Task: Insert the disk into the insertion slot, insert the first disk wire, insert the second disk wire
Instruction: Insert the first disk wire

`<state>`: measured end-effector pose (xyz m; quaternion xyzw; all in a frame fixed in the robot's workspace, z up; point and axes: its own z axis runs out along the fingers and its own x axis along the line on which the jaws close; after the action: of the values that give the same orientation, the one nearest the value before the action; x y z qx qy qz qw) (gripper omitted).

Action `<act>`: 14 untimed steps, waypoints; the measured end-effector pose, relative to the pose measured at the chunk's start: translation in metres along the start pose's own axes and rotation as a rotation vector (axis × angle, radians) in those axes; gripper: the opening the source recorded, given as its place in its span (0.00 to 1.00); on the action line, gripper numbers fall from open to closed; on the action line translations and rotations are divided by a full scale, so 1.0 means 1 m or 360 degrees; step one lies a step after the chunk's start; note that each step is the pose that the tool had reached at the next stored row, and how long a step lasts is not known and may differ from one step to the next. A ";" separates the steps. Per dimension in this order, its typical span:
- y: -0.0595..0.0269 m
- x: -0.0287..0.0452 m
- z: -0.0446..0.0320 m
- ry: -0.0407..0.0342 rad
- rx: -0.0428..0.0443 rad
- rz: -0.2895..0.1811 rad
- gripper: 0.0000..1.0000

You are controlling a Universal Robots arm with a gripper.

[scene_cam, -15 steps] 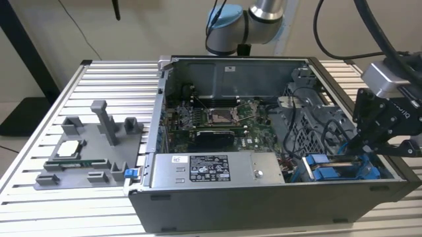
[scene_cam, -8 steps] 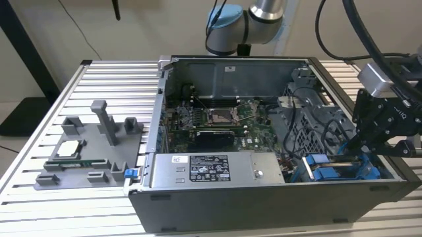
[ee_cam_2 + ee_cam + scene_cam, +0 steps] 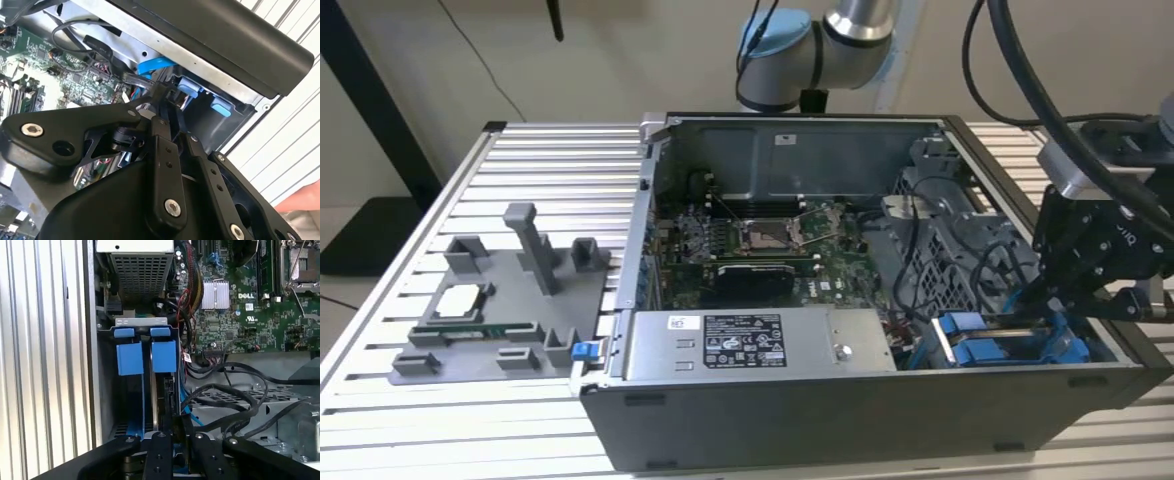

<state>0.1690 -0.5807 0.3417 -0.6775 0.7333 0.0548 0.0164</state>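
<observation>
The disk (image 3: 161, 400) stands on edge in its blue carrier, set down into the insertion slot (image 3: 140, 321) between two blue plastic tabs (image 3: 130, 357). In the exterior view the slot (image 3: 1014, 345) sits at the near corner of the open computer case, on the exterior view's right. My gripper (image 3: 1047, 305) reaches down into it. In both wrist views the black fingers (image 3: 160, 452) close together over the disk's near end, and the gripper (image 3: 176, 427) (image 3: 157, 97) is shut on a black wire's plug beside it. Loose black wires (image 3: 230, 390) and a thin blue wire (image 3: 150, 65) lie beside the bay.
A silver labelled power-supply box (image 3: 761, 345) lies along the case's front, with the green motherboard (image 3: 761, 240) behind it. A grey fixture (image 3: 494, 310) holding small parts stands on the slatted table (image 3: 400, 420) at the exterior view's left. A hand (image 3: 300, 200) shows beside the case.
</observation>
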 end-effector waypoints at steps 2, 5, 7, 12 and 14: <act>0.0000 0.0001 0.0002 0.0000 0.0001 0.0008 0.00; 0.0000 0.0001 0.0004 -0.0001 0.0001 0.0010 0.00; 0.0000 0.0000 0.0004 -0.0001 0.0001 0.0012 0.00; 0.0000 0.0001 0.0006 -0.0001 0.0002 0.0012 0.00; 0.0000 0.0001 0.0007 -0.0001 0.0002 0.0012 0.00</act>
<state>0.1690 -0.5807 0.3410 -0.6747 0.7359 0.0545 0.0170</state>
